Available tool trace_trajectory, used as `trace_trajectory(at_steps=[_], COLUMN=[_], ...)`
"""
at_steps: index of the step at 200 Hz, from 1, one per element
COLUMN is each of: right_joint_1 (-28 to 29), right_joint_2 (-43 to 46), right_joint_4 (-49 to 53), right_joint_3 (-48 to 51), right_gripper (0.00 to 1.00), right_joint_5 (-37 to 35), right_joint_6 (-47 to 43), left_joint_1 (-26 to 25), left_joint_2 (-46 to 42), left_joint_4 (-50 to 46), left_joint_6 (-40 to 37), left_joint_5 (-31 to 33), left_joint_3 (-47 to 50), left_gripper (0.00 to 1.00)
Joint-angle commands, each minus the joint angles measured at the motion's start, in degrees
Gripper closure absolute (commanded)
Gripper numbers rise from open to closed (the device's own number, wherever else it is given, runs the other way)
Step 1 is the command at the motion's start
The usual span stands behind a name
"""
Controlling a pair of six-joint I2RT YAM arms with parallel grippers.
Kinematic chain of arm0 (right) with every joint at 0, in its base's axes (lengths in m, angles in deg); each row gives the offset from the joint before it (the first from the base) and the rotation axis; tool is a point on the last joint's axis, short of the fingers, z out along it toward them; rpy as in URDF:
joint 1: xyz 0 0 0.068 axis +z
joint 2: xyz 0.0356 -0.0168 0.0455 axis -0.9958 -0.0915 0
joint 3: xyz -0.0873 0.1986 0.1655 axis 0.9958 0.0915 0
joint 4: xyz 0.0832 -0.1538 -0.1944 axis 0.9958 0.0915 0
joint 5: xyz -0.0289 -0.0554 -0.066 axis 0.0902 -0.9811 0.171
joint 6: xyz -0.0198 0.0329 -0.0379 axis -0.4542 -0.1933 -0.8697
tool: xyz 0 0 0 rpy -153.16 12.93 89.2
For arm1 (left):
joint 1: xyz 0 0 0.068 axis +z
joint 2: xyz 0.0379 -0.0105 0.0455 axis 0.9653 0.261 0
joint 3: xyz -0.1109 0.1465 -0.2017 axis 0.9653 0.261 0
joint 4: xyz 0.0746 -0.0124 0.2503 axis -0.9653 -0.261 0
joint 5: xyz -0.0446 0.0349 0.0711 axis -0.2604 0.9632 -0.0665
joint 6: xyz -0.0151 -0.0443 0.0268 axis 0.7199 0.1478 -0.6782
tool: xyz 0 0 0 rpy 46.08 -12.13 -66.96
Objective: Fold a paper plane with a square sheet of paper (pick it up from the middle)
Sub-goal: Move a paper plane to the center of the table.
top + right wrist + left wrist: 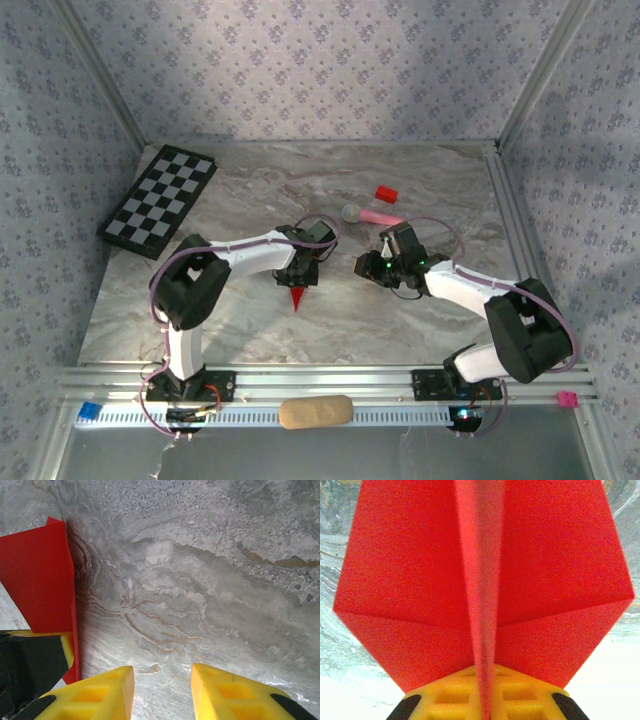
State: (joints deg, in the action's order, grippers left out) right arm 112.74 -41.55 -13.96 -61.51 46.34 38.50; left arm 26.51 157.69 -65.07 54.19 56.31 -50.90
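The paper plane (297,297) is bright red, folded, with a sharp tip pointing toward the near edge in the top view. My left gripper (300,275) is shut on its raised centre crease. In the left wrist view the wings (410,580) spread to both sides and the crease runs down between the yellow fingers (445,700) of the left gripper (485,702). My right gripper (362,265) hovers to the right of the plane, apart from it. In its wrist view the right gripper (162,690) is open over bare marble, with the plane (37,585) at the left edge.
A checkerboard (160,198) lies at the back left. A small red block (386,193) and a pink stick with a grey round head (375,215) lie behind the right gripper. A tan pad (315,411) rests on the front rail.
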Motion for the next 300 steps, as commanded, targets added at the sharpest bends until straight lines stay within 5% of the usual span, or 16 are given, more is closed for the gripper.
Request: trace_trajectory(at_steps=[1,194,300], right_joint_1=[-0.05,-0.26,-0.22], right_joint_2=[-0.17,-0.57,1.23], right_joint_4=[0.91,1.4,1.62], right_joint_3=[0.18,-0.16,-0.16], right_gripper=[0.64,0.63,0.63], right_joint_5=[-0.55,0.04,-0.26], right_joint_6=[-0.42,-1.19,-1.1], left_joint_1=[0.16,0.1,0.1], left_joint_2=[1.97,5.38,-0.31], left_joint_4=[-1.41,1.14,-1.32], left_joint_6=[0.33,6.38,6.63], left_joint_5=[1.02,-0.98,1.2], left_joint_3=[-0.65,0.03,-3.07], left_gripper=[0.88,0.58,0.56])
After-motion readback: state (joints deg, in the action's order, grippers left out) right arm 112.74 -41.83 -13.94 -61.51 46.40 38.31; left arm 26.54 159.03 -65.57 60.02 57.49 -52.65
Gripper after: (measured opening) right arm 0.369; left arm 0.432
